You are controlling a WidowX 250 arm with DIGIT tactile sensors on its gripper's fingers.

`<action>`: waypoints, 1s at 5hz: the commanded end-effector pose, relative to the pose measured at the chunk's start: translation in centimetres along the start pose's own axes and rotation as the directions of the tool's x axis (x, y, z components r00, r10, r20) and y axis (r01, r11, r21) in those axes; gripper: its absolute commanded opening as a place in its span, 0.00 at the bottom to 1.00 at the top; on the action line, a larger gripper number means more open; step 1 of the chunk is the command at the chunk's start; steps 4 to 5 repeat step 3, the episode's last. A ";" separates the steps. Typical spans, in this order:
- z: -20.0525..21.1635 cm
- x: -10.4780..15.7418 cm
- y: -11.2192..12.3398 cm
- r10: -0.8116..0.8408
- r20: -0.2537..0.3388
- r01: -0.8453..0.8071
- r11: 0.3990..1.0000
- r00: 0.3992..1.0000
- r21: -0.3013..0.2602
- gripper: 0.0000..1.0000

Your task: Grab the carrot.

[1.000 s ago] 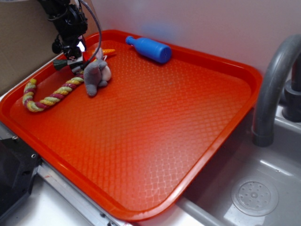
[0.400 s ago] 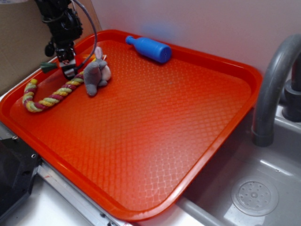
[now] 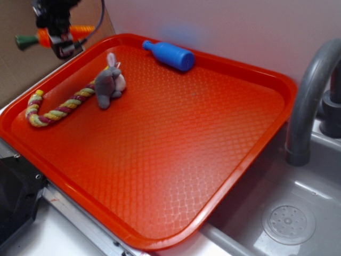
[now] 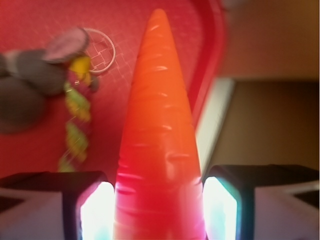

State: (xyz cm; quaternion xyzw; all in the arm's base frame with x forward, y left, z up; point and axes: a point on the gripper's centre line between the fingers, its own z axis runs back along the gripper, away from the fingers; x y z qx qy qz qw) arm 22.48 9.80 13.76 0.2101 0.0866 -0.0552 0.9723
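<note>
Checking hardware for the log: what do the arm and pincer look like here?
Exterior view: the arm is black, mostly cut off at the top left corner, with a thin dark cable looping down beside it. The pincer is black with a pale patch at its fingers. Wrist view: two black fingers with light, glaring inner pads. No readable markings.

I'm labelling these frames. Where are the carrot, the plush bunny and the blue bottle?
carrot (image 4: 159, 130): wrist view, middle of its orange body.
plush bunny (image 3: 108, 84): exterior view, grey body.
blue bottle (image 3: 173, 55): exterior view, middle of its barrel.
</note>
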 end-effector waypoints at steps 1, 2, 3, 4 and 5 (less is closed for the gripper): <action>9.8 -2.2 -2.0 0.350 -0.027 -0.343 0.894 0.936 -0.289 0.00; 12.1 -2.8 -2.5 0.380 0.001 -0.356 0.866 0.925 -0.351 0.00; 12.5 -2.0 -3.0 0.347 0.086 -0.291 0.878 0.934 -0.380 0.00; 12.5 -2.0 -3.0 0.347 0.086 -0.291 0.878 0.934 -0.380 0.00; 12.5 -2.0 -3.0 0.347 0.086 -0.291 0.878 0.934 -0.380 0.00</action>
